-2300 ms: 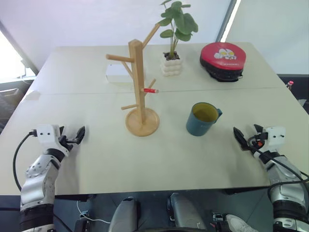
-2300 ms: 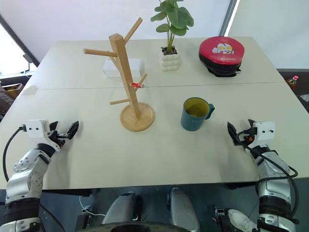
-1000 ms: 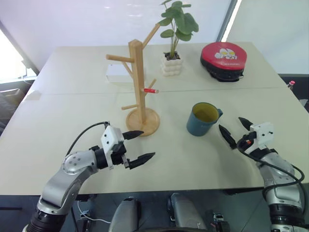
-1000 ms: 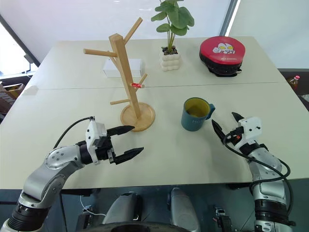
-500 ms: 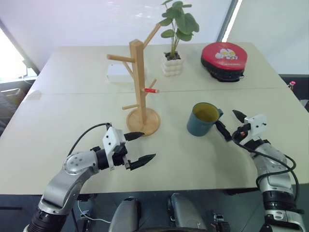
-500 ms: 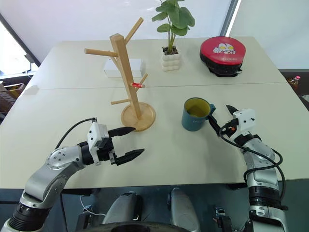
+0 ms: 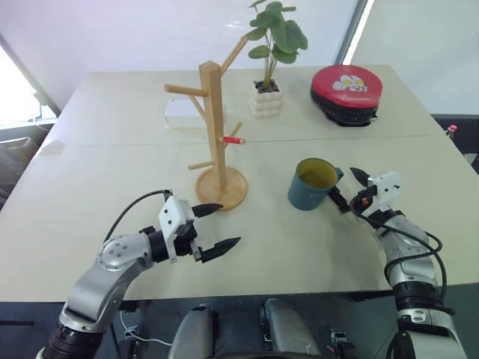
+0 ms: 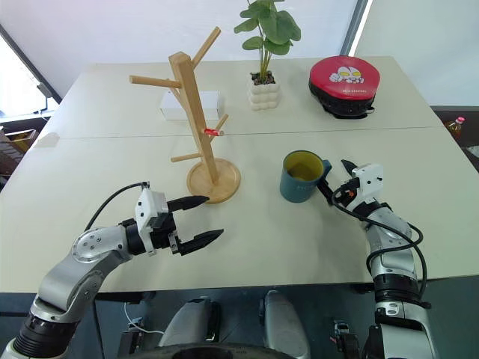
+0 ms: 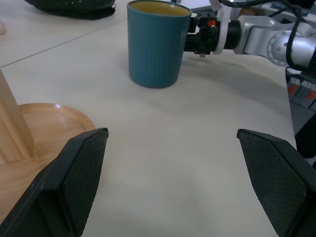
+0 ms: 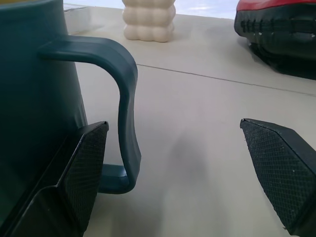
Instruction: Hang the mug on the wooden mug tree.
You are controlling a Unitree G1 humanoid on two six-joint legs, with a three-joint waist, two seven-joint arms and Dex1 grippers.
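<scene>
one mug point(image 7: 312, 184), one mug tree point(image 7: 215, 134), one potted plant point(image 7: 271, 52), one red-and-black case, one white box.

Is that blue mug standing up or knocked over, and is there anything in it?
Upright: the mug stands on its base on the table, mouth up. What shows of its yellow-green inside looks empty; the bottom is hidden.

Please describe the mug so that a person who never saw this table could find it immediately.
On the near half of the beige table, look right of the light-wood mug tree on its round disc base. There stands the teal-blue cylindrical mug, upright, with a yellow-green inside. Its small handle faces the open right hand, and it is the only cup present.
</scene>
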